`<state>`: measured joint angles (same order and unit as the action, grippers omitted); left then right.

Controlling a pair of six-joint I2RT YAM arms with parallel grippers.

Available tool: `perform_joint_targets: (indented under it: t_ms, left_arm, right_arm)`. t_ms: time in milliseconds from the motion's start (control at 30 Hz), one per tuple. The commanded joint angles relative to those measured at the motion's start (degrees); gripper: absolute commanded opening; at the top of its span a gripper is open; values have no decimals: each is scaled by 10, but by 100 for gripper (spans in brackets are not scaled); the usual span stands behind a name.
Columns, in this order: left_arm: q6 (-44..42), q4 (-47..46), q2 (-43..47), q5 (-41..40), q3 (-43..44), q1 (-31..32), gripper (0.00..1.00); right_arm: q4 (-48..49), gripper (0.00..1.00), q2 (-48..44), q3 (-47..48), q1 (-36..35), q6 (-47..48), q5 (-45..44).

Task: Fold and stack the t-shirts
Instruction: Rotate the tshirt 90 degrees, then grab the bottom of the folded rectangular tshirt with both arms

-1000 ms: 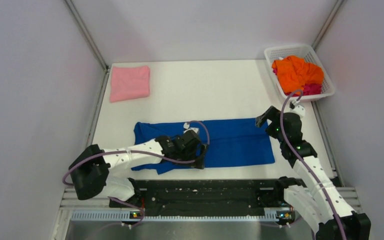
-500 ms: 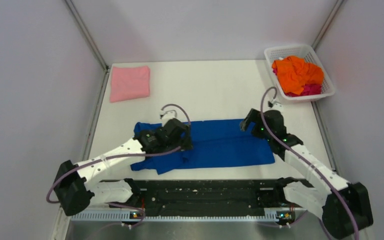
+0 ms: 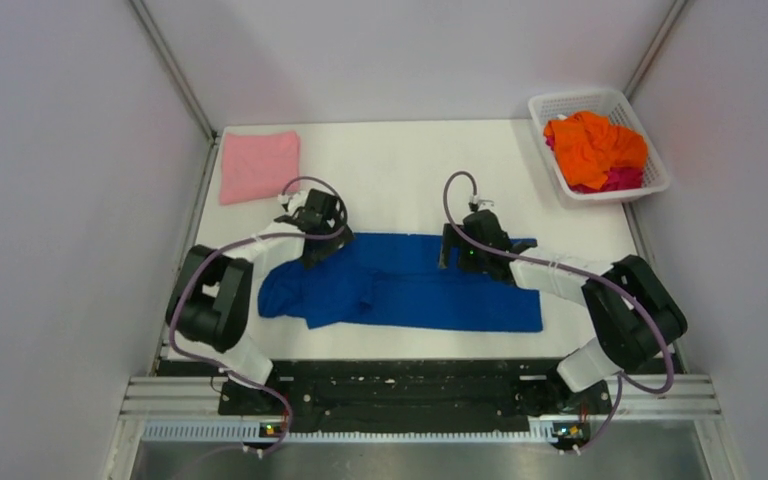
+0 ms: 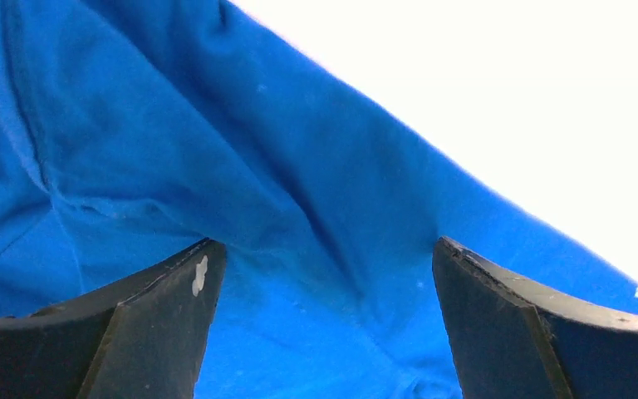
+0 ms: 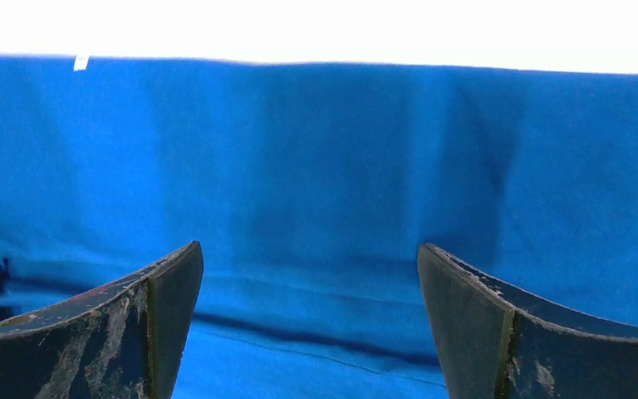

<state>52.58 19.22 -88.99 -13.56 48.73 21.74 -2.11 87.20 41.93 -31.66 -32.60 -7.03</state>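
Note:
The royal-blue t-shirt [image 3: 420, 290] lies as a long strip across the middle of the table, rumpled at its left end; its graphic is hidden. My left gripper [image 3: 317, 247] is open at the shirt's far left edge, with blue cloth [image 4: 216, 150] between its spread fingers [image 4: 158, 332]. My right gripper [image 3: 457, 256] is open at the far edge, right of centre, with a fold of the shirt [image 5: 316, 191] between its fingers [image 5: 498, 332]. A folded pink t-shirt [image 3: 259, 165] lies at the far left. Orange [image 3: 592, 143] and magenta [image 3: 624, 179] shirts sit in the basket.
A white mesh basket [image 3: 567, 103] stands at the far right corner. Grey walls close the left, right and back sides. A black rail [image 3: 400, 385] runs along the near edge by the arm bases.
The left arm has swung away from the near side to the shirt's far edge. The left gripper moved left and far; the right moved left. The shirt's left end is now more bunched.

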Motion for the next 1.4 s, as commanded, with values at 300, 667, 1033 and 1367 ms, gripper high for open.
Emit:
perform_joint_targets:
  t_ms: [300,667,1033,1367]
  left_arm:
    - [32,43,-544,258,680,-25,94]
    - [257,-329,-779,250,973,1,99]
    - [7,-192,-526,289,882,16,99]
    - [-147,-47,-40,151,317,107,99]
  right_arm:
    - [-20,99,-78,-96,-124,-47,108]
    - [67,99,-59,-26,-170,25,188]
    - [-10,99,-280,-97,-161,-59,-21]
    - [-187,91,-404,-158,-155,-173,-34]
